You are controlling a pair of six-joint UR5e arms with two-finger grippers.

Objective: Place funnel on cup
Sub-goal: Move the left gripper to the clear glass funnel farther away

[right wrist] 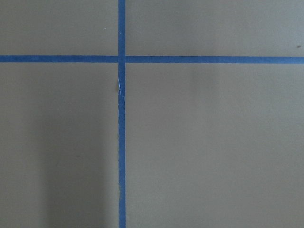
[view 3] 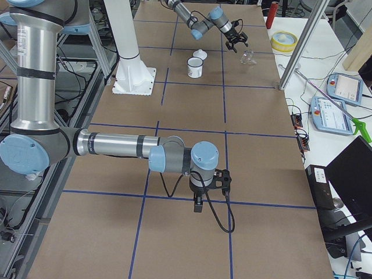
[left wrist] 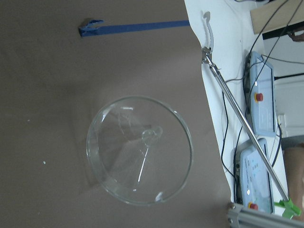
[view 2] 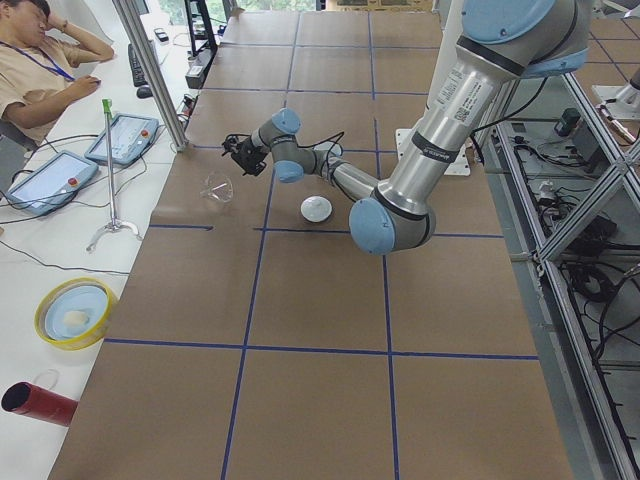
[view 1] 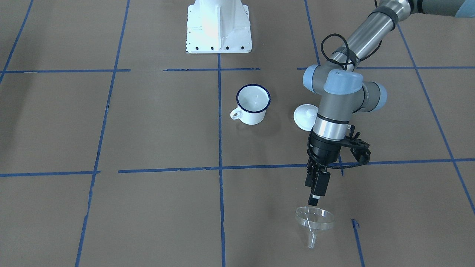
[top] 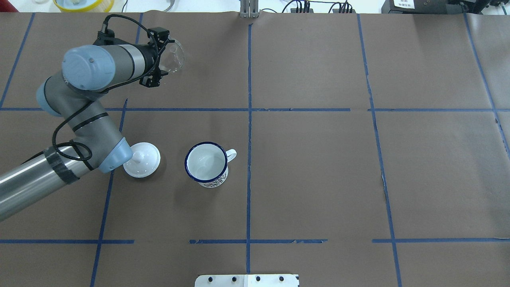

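The clear funnel point(view 1: 314, 218) is near the table's far edge on my left side, wide mouth tilted up toward the gripper and spout pointing to the operators' edge. It fills the middle of the left wrist view point(left wrist: 140, 156). My left gripper point(view 1: 314, 202) points down right at the funnel's rim. It is open and does not touch the rim. The white cup point(view 1: 253, 104) with a dark blue rim stands upright and empty near the table's middle point(top: 206, 163). My right gripper point(view 3: 197, 204) hangs low over bare table, far from both; it is open.
A round white lid point(view 1: 305, 116) with a knob lies between the cup and my left arm's elbow. The table's edge point(left wrist: 202, 95) is close beyond the funnel, with a metal rod and tablets past it. The white robot base point(view 1: 219, 27) stands at my side.
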